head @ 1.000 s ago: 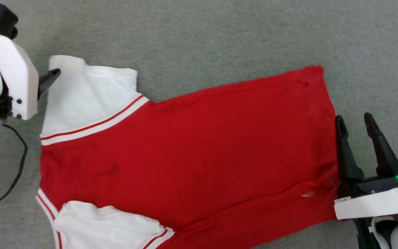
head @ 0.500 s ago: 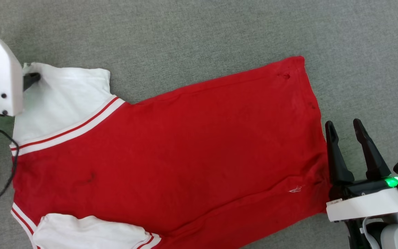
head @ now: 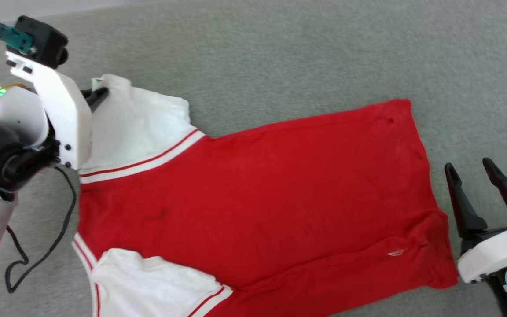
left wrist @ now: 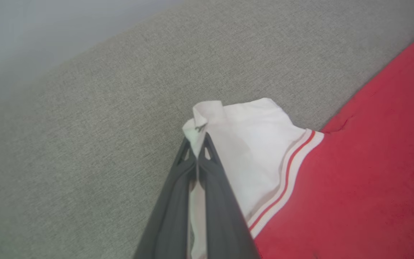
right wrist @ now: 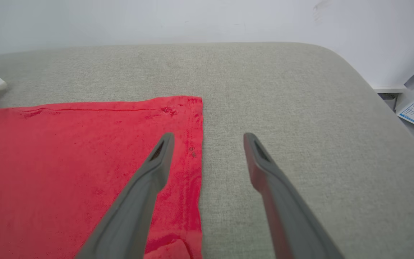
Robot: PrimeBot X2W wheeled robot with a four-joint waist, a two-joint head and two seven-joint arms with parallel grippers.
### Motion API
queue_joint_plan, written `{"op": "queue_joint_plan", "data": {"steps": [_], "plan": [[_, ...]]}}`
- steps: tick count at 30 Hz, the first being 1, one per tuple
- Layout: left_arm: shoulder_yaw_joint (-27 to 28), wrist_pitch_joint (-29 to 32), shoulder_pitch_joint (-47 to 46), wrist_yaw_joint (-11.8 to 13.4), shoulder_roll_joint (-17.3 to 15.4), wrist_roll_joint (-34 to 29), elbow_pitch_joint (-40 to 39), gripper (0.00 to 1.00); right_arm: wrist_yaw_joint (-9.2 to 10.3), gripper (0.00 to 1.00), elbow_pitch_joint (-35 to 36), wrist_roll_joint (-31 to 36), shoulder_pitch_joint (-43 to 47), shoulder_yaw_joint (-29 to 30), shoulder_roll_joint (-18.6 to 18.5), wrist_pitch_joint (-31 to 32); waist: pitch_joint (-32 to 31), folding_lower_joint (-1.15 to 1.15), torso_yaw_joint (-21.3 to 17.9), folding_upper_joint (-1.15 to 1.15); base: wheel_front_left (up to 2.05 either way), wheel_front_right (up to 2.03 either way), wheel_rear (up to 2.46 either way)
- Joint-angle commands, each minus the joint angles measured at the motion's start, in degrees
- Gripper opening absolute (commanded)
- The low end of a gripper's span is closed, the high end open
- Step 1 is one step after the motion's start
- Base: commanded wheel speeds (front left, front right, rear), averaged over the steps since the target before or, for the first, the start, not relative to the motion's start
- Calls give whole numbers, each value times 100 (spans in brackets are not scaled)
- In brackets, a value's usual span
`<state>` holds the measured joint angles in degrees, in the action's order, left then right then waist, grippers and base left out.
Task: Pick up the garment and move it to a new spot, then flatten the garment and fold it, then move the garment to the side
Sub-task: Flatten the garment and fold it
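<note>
Across the grey cloth-covered surface point(head: 280, 53) the garment point(head: 258, 198) lies spread flat, with its hem point(right wrist: 194, 151) to the right and its white sleeves to the left. At the far sleeve point(head: 139, 127) the left gripper point(head: 99, 94) has its jaws clenched on the cuff corner point(left wrist: 207, 111), which bunches slightly. The right gripper point(head: 469, 165) stands just beside the hem, jaws released and empty. I judge that folding is beginning: the next move calls for lifting this sleeve inward over the red body without dragging the shirt.

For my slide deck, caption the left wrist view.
Left tool shut on the white sleeve of the red shirt, spread on grey upholstery.
</note>
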<state>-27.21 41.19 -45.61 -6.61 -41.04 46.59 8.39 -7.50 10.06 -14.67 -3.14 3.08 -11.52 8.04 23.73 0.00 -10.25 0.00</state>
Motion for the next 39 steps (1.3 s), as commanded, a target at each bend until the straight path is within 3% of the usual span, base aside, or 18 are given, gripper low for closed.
{"op": "queue_joint_plan", "data": {"steps": [1,10,15,20,27,36,37,38,39], "plan": [[-37,-53,89,-30,1,-17,-105,0,2,100,63,-20,11,8,-148,190,-235,0,266,0,0,0,0],[-379,-365,375,-68,-49,-44,-1382,0,4,100,384,-530,-590,-239,-1703,2784,-276,0,851,0,0,0,0],[-478,-384,568,-60,-91,-6,-2063,0,3,100,357,-922,-1187,-296,-2254,4061,-55,0,1209,0,0,0,0],[-551,-476,689,-51,-89,-122,-2552,0,3,100,109,-1060,-1772,-450,-2577,4999,217,0,1524,0,0,0,0],[-694,-681,721,-64,34,-217,-2809,0,3,100,-631,-924,-2416,-937,-2809,5580,490,0,1900,0,0,0,0],[-859,-968,646,-70,129,-391,-2782,0,3,100,-1378,-906,-2290,-1492,-2829,5644,596,0,2145,0,0,0,0],[-886,-1015,675,-70,145,-418,-2745,0,2,85,-1454,-950,-2221,-1524,-2784,5675,588,0,2153,0,0,0,0],[-910,-1043,724,-67,160,-412,-2716,0,2,25,-1502,-967,-2151,-1552,-2742,5702,577,0,2156,0,0,0,0],[-936,-1081,755,-68,166,-407,-2690,0,2,0,-1532,-959,-2104,-1577,-2735,5706,564,0,2157,0,0,0,0]]}}
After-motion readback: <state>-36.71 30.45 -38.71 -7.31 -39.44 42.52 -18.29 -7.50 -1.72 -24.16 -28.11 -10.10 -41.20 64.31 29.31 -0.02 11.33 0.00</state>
